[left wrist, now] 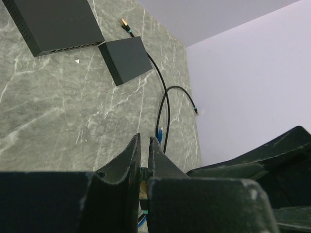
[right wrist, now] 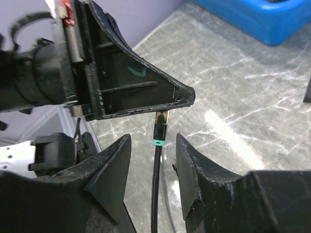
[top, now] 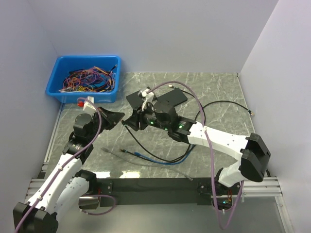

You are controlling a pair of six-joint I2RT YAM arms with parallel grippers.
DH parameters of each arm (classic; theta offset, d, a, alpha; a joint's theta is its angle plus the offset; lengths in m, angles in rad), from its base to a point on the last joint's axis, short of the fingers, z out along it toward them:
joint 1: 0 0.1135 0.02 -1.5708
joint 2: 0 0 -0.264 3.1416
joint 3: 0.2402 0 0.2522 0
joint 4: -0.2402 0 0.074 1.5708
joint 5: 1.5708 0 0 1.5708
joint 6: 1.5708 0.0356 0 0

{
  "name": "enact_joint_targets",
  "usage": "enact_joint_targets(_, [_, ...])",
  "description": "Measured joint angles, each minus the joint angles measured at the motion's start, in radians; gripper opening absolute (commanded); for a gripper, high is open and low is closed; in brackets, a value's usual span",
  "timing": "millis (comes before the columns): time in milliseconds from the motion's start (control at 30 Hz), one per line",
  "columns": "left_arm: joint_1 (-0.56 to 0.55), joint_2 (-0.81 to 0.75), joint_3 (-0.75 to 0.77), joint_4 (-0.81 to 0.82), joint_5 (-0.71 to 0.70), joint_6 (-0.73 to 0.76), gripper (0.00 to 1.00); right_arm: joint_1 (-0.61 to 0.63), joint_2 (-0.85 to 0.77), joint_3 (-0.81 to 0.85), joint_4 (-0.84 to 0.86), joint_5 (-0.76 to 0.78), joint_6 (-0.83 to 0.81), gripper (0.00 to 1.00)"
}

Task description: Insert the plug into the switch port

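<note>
Your left gripper (left wrist: pixel 145 145) is clamped shut on the gold-tipped, teal-collared plug (right wrist: pixel 160 127) of a thin black cable (right wrist: pixel 154 194), pinching it right at the metal nose. That grip holds the connector off the grey marbled bench (top: pixel 218 92), but I judge it no good for insertion, because the fingers cover the very part that must enter the port. This explains the pose of your right gripper (right wrist: pixel 153 145). Its jaws stand apart, one on each side of the cable just below the teal collar, and neither touches it. It reads as a handover, with the right arm set to take the plug by its body and leave the nose free.

The plug hangs above the bench a little left of its centre, between the two grippers. Its nose is buried in the left fingers and its cable trails away under the right wrist. It looks straight and undamaged, with a short gold shell, a black body and a thin teal ring (too small to tell which way any latch faces).

The flat, dark grey box-shaped switch (left wrist: pixel 53 24) lies in the far half of the bench, about midway between its side edges and well below the plug. What looks like a row of ports runs along one long side. A smaller dark grey box (left wrist: pixel 127 58) sits just beside its corner.
</note>
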Motion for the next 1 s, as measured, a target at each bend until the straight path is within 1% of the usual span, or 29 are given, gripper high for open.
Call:
enact_joint_targets(267, [0.000,0.001,0.000,0.008,0.000,-0.001,0.01,0.007,0.070,0.034,-0.036,0.009,-0.007,0.47])
enact_joint_targets(567, [0.000,-0.008,0.000,0.008,0.000,-0.002,0.00,0.023,0.096,0.044,-0.037,0.011,-0.007,0.43])
enact_joint_targets(767, [0.000,-0.010,0.000,0.007,0.000,-0.002,0.01,0.034,0.105,0.056,-0.038,0.014,-0.007,0.37])
enact_joint_targets(933, [0.000,-0.013,0.000,0.008,0.000,-0.002,0.01,0.036,0.105,0.056,-0.038,0.019,-0.006,0.35])
enact_joint_targets(1000, [0.000,-0.013,0.000,0.008,0.000,-0.003,0.00,0.036,0.107,0.056,-0.038,0.019,-0.007,0.30])
